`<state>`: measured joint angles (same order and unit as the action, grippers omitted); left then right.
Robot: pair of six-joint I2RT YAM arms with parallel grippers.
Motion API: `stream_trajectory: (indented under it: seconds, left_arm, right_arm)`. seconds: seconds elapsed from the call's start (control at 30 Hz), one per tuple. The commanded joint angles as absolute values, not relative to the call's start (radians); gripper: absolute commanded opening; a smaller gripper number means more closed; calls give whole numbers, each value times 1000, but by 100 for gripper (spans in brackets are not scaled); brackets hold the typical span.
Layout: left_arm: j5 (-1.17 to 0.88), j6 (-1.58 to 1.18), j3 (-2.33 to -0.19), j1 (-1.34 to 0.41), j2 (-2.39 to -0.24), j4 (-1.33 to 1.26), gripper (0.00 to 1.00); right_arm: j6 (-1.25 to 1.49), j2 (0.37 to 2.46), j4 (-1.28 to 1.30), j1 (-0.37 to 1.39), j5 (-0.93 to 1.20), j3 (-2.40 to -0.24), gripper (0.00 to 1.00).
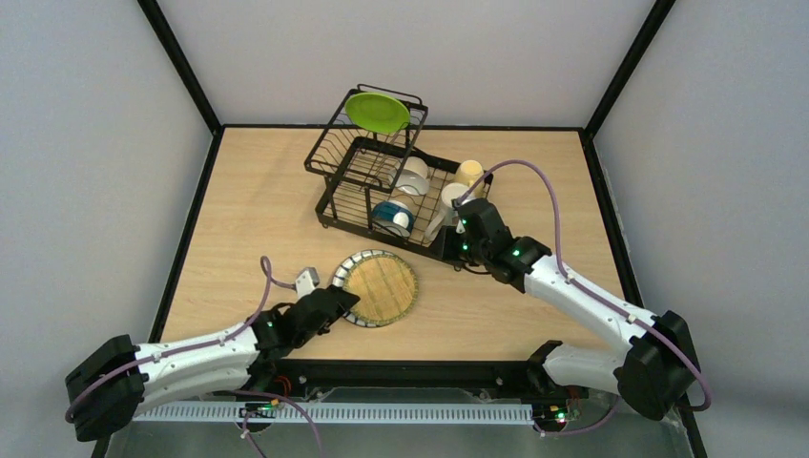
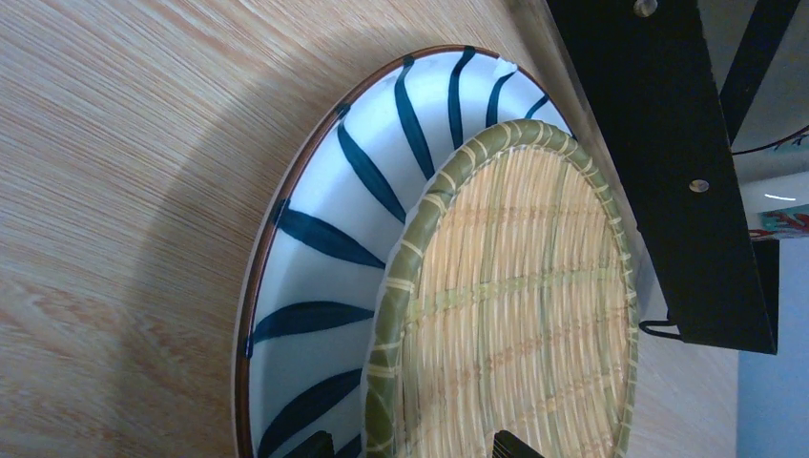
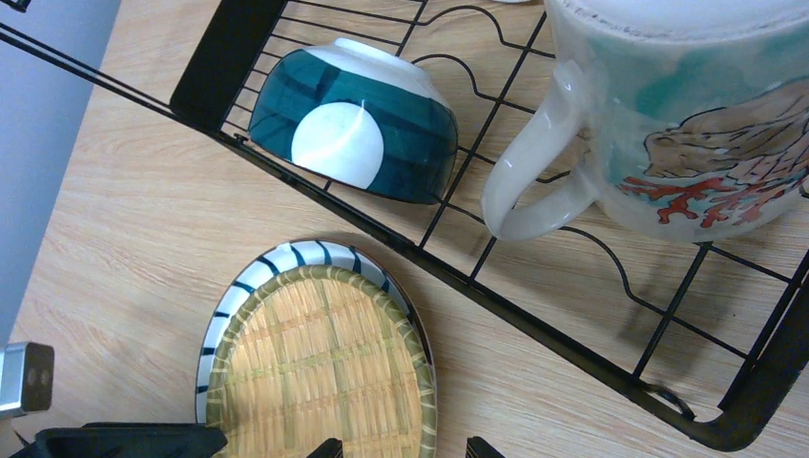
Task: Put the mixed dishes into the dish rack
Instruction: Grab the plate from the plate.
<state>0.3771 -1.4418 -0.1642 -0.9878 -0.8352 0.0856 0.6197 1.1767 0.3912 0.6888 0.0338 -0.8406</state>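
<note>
Left claw: our left claw [image 2: 415, 447] stands open. Its two black fingertips are spread wide, low over the near edge of the stacked dishes, and nothing is pinched between them.
Under the left claw: a round woven bamboo tray [image 2: 515, 305] of straw-coloured slats crossed by pale bindings, with a thick olive-green wrapped rim.
Beneath that tray: a glossy round white plate with dark blue stripes [image 2: 315, 239]. The stripes taper like leaves inward from a thin brown edge. The tray lies on it, shifted to one side, so we see a crescent of plate. Both lie flat on the table, just beside the rack's near rail.
Right claw: our right claw [image 3: 403, 448] is also open, its dark fingertips apart with only air between them, above the rack's near edge.
Beside the right claw: a smooth cream glazed mug with a red coral drawing [image 3: 668, 143] and a rounded loop handle. It sits on the wire floor of the flat tray.
Further along the tray: a glossy dark blue-outside bowl [image 3: 353, 134], tipped so that its white circular side spot faces us.
Deeper in the tray: a plain white bowl [image 1: 412, 175] and a pale yellow mug [image 1: 468, 172].
Raised tier: a bright green plate [image 1: 377, 112], smooth and round, leans on the taller basket.
Rack: the black wire dish rack [image 3: 572, 348] has thin rods, some bent in waves, inside a thicker rounded frame.
Table: the light wood-grain tabletop [image 1: 248, 210] is matte and finely streaked.
</note>
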Motion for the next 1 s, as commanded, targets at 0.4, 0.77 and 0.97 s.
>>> stream_trajectory:
  seconds: [0.4,0.77,0.97]
  left_arm:
    - [375,-1484,-110,-983,-1010,-85,75]
    - [389,-1462,-98,-983,-1022,-153,38]
    - [425,-1441,-98,-983,-905,-65,21]
  right_arm:
    - [617,1173,377,693,49,-853,73]
    - [611,1173,392,692,49,-869,73]
    - [615,1173,399,692,51,-889,73]
